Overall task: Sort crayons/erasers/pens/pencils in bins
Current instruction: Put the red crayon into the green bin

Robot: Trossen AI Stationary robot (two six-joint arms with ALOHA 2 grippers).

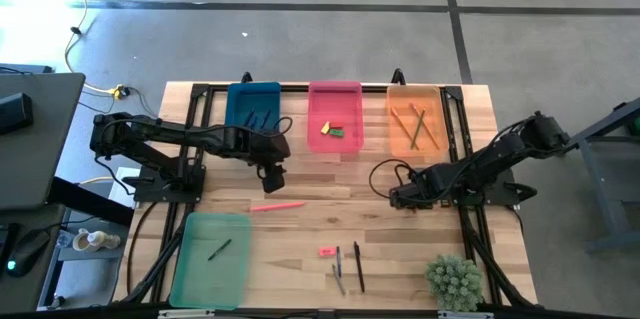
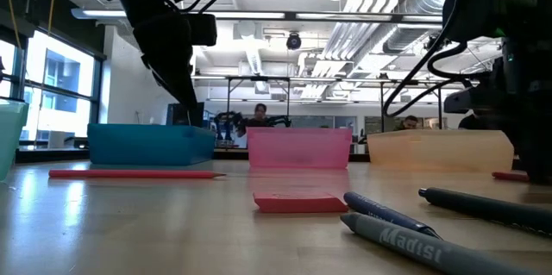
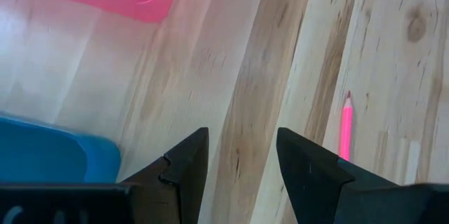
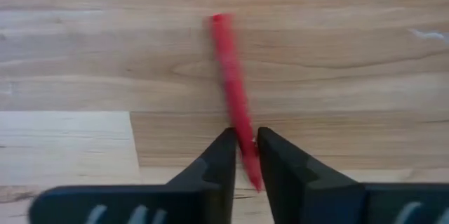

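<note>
My right gripper (image 4: 242,155) sits low on the table (image 1: 400,249), its two fingers drawn in on a red crayon (image 4: 231,83) that lies flat between them. I hold it near one end only, and most of its length sticks out ahead toward twelve o'clock in my wrist view. That is my main worry: gripped so far from its middle, the crayon may pivot or droop as I lift, and a smooth round stick can squirt out of narrow pads. If it swings, it could catch the rim of a bin on the way over or drop outside it.

From above, this gripper is at about three o'clock of the table's middle, just below the orange bin (image 1: 417,119). The green bin (image 1: 212,256), at seven o'clock, already holds one short stick, so I judge a long carry across the table is likely, over the pens (image 1: 348,267) and the pink eraser (image 1: 327,252).

My left gripper (image 3: 242,161) hangs with its fingers apart and empty, between the blue bin (image 1: 253,109) and the pink pencil (image 1: 277,206). If both arms move at once, they could cross paths.
</note>
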